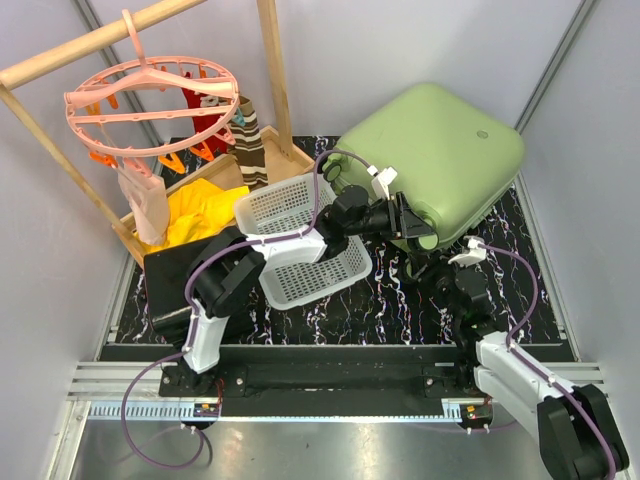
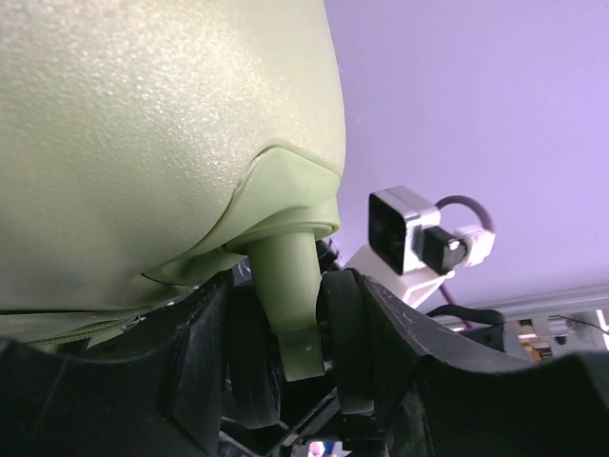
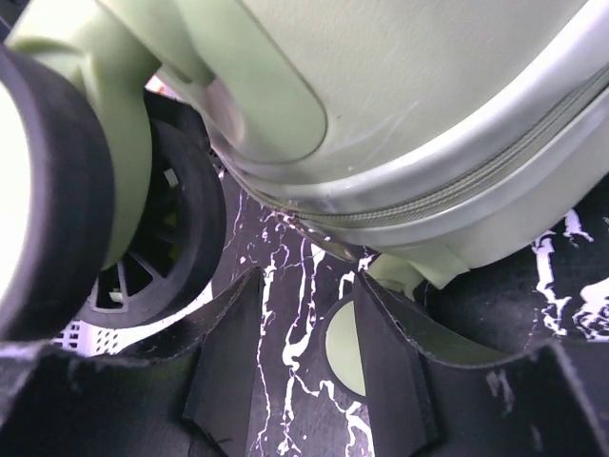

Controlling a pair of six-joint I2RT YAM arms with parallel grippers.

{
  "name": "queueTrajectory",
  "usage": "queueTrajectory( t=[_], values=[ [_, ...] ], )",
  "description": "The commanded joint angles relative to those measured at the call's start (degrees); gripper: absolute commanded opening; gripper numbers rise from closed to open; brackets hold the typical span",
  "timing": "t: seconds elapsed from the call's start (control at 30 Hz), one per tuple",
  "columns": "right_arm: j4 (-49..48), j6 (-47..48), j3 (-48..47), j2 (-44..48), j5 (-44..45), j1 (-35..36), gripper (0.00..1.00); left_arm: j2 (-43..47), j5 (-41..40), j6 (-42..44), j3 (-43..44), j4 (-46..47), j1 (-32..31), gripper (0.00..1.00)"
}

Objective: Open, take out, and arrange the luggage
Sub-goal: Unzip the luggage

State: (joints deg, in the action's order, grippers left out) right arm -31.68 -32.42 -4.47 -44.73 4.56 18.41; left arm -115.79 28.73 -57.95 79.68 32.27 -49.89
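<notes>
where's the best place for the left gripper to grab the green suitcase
The wheel strut at the near corner of the luggage, coming from the near side, where the left gripper brackets it. The shell is broad, smooth and rounded, likely too wide for the jaws, while the strut juts out as a narrow post.

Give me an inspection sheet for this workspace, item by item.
Surface: black marbled mat, partly covered.
Job's things: luggage closed, at the right side, wheels toward the arms.
Clutter: white basket, black case, yellow cloth, pink clip hanger.
Grippers: left gripper straddles a wheel mount, grip unclear; right gripper open beside a wheel.
Cables: purple cables loop along both arms.
Surroundings: grey walls, wooden rack.
</notes>
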Motion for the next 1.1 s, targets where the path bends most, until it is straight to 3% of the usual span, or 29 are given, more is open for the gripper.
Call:
queueTrajectory(
  t=[0.0, 0.4, 0.87, 1.07],
  values=[
    [-10.4, -0.7, 1.1, -1.8, -0.7, 0.6, 0.52, 3.6, 4.1, -3.5, 2.8, 22.3, -2.1, 0.0],
    [-19.0, 3.8, 1.9, -5.5, 4.8, 0.6, 0.48, 4.3, 4.0, -4.6, 2.1, 23.4, -2.1, 0.0],
    [-33.0, 4.6, 0.7, -19.1, 5.2, 0.6, 0.31, 4.2, 4.0, -4.4, 2.1, 23.0, -2.1, 0.0],
    [-35.2, 5.6, 0.2, -20.3, 5.3, 0.6, 0.19, 4.3, 3.8, -4.0, 2.1, 22.7, -2.1, 0.0]
  ],
)
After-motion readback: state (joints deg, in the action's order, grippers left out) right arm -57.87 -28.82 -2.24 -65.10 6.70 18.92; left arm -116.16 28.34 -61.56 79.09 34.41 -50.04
